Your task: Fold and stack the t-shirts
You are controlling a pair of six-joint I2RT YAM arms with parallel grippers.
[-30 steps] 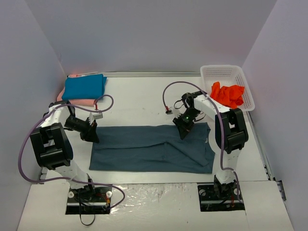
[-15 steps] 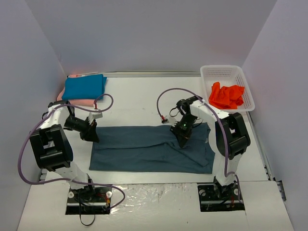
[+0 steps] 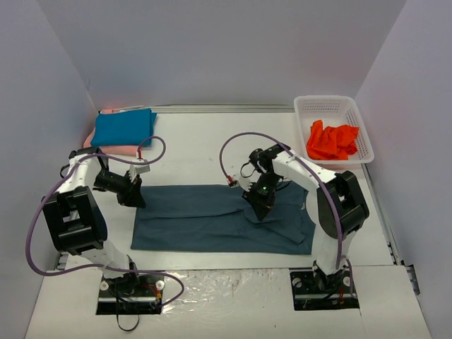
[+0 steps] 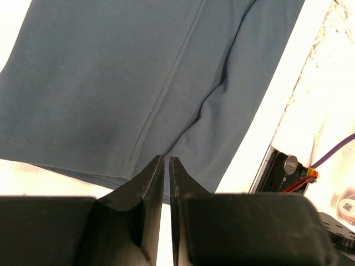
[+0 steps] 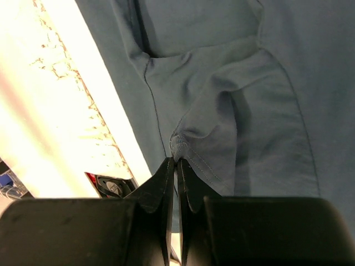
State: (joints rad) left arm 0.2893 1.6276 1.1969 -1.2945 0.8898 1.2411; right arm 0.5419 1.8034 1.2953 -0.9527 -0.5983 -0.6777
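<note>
Slate-grey t-shirt lies flat, long axis left-right.

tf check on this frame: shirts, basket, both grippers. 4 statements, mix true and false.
1. The orange-red t-shirt lies in the white basket. True.
2. The teal t-shirt is spread flat mid-table. False: it sits folded at the far left corner, on top of the pink t-shirt.
3. The right gripper is shut on a puckered bit of the slate t-shirt. True.
4. The left gripper hangs wide open over the basket. False: its fingers are nearly together at the slate t-shirt's left end.
</note>
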